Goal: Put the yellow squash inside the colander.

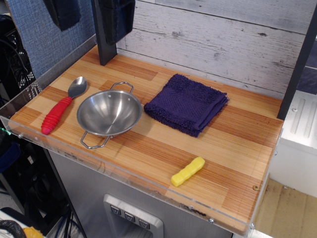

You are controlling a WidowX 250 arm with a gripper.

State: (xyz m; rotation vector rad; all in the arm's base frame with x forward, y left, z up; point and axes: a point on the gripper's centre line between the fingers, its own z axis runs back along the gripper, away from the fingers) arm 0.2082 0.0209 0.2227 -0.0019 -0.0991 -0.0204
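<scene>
While yellow squash (187, 171) lies well apart from colander (109, 113), gripper (117, 20) jaws open; no legible writing.

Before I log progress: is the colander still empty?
Empty. The colander shows only bare steel inside; the yellow squash lies on the wooden counter, well apart.

You have the yellow squash (187, 171) lying near the desk's (223, 148) front edge, well apart from the colander (109, 113), which sits between the red-handled spoon (63, 105) and purple towel (186, 104).
</scene>
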